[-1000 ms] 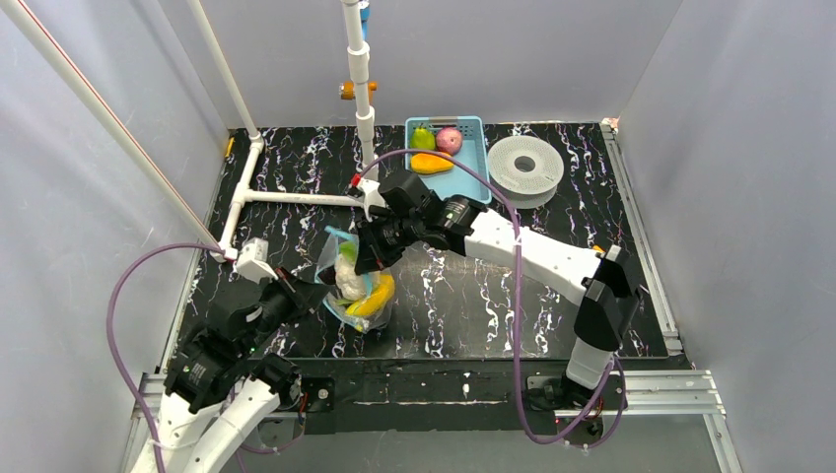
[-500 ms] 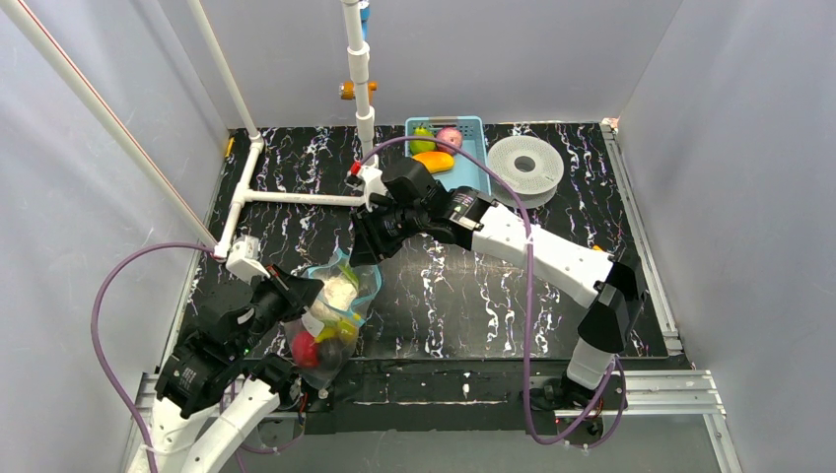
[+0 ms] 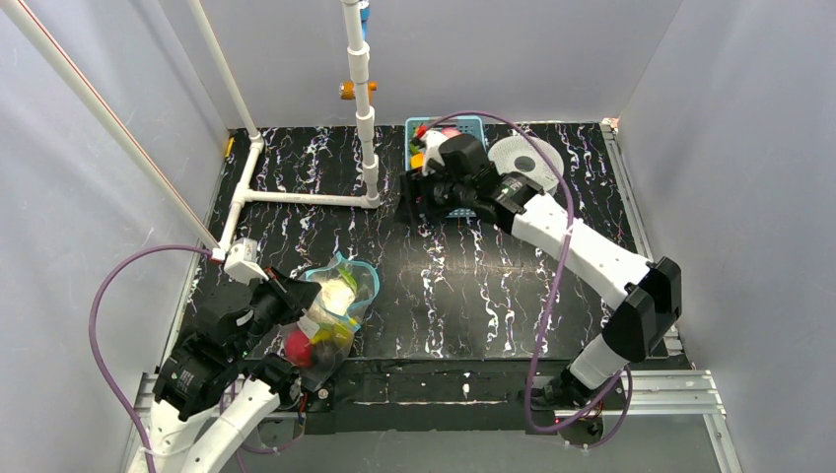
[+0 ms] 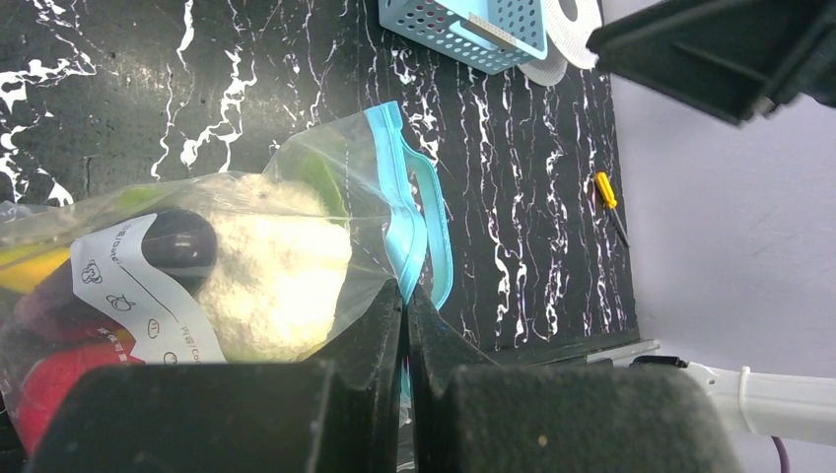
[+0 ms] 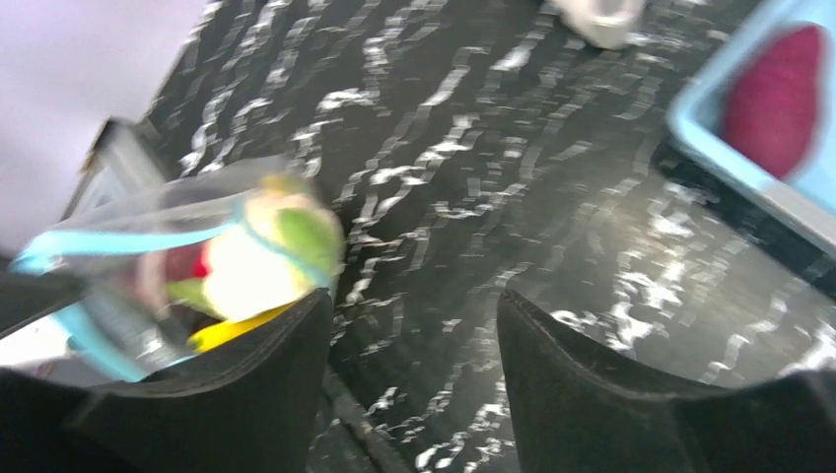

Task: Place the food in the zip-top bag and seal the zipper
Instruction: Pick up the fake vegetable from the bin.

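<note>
The zip-top bag (image 3: 330, 317) hangs near the table's front left edge with its mouth up. Inside it I see a pale cauliflower (image 4: 276, 271), a dark eggplant (image 4: 179, 241), a red apple (image 4: 54, 389) and a bit of yellow banana (image 4: 20, 266). My left gripper (image 4: 405, 292) is shut on the bag's pale-blue zipper (image 4: 399, 187); beyond the jaws the two strips stand apart. My right gripper (image 5: 414, 301) hangs open and empty above the table, in front of the blue basket (image 3: 473, 123), well away from the bag.
The basket at the back holds more toy food, among it a pinkish-red piece (image 5: 779, 99). A white spool (image 3: 532, 158) sits to its right. A white pipe frame (image 3: 296, 197) crosses the back left. A small yellow-handled screwdriver (image 4: 606, 197) lies at the right side.
The right gripper let go of the bag, opened, and swung back right toward the basket. The left gripper held the bag at the front left.
</note>
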{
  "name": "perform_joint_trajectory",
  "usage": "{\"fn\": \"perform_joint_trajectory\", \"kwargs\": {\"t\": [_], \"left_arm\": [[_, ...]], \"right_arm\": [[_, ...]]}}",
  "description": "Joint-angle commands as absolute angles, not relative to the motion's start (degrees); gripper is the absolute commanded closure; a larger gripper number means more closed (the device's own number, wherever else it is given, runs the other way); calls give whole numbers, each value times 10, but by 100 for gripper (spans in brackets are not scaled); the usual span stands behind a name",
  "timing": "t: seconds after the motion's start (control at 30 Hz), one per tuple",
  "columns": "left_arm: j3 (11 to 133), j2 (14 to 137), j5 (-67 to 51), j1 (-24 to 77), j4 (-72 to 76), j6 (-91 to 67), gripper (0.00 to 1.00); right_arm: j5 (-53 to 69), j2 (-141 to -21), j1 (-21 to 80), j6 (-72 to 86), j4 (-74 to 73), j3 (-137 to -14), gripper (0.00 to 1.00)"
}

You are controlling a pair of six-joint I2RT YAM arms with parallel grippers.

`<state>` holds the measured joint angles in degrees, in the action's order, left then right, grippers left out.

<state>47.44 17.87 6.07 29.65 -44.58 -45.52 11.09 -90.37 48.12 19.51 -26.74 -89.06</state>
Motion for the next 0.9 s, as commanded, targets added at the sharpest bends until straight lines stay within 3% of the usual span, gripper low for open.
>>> {"fn": "perform_joint_trajectory", "kwargs": {"t": [0.0,0.2,0.5,0.7,0.87], "left_arm": [[494,192,74,299,-453,-450,100],[479,203,59,299,-439,-461,100],[485,236,57,299,-426,-454,100],[496,265,49,299,-420,-443,100],[492,267,52,299,-418,-439,100]], "right_arm": [[61,-927,402,221,-237,-871,29],[52,-1021,323,203,-214,-915,15],[67,-1257,292,118,-357,-1202,7],[74,-1314,292,93,-369,-1242,8],[130,-1330,293,104,-361,-1219,17]]}}
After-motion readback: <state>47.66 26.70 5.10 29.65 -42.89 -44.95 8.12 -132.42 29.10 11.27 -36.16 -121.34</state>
